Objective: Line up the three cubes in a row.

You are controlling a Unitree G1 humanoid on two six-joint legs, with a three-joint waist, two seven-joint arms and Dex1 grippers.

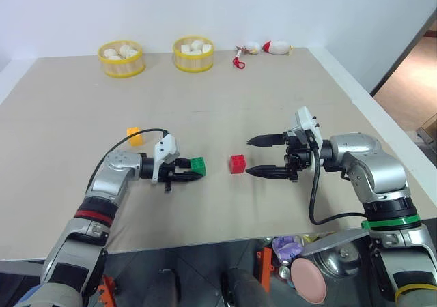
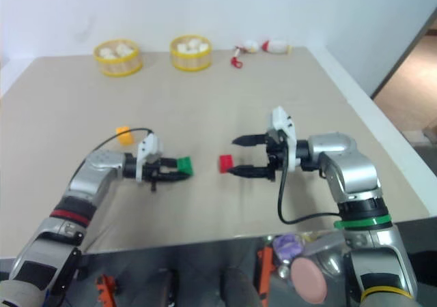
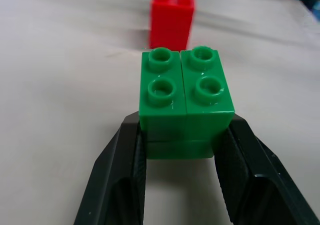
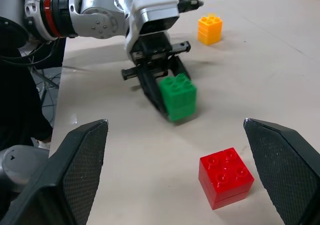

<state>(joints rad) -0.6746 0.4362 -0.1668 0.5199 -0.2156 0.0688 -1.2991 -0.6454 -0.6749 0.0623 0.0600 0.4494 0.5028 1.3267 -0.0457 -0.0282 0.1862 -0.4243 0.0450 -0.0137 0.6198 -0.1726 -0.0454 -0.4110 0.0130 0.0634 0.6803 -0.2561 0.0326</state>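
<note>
My left gripper (image 1: 193, 174) is shut on the green cube (image 1: 198, 165), holding it just above the tan table, left of the middle. Its two black fingers (image 3: 120, 180) clamp the green cube (image 3: 186, 100) from both sides. The red cube (image 1: 237, 163) stands on the table a short way to the right of the green one. My right gripper (image 1: 265, 155) is open, its fingers spread just right of the red cube (image 4: 225, 176) and apart from it. The orange-yellow cube (image 1: 134, 136) sits farther back on the left, behind my left arm.
Two yellow baskets (image 1: 121, 59) (image 1: 193, 53) with white lumps stand along the table's (image 1: 225, 109) far edge. Small red-and-white items (image 1: 265, 48) lie at the far right. The table's right edge drops off beside my right arm.
</note>
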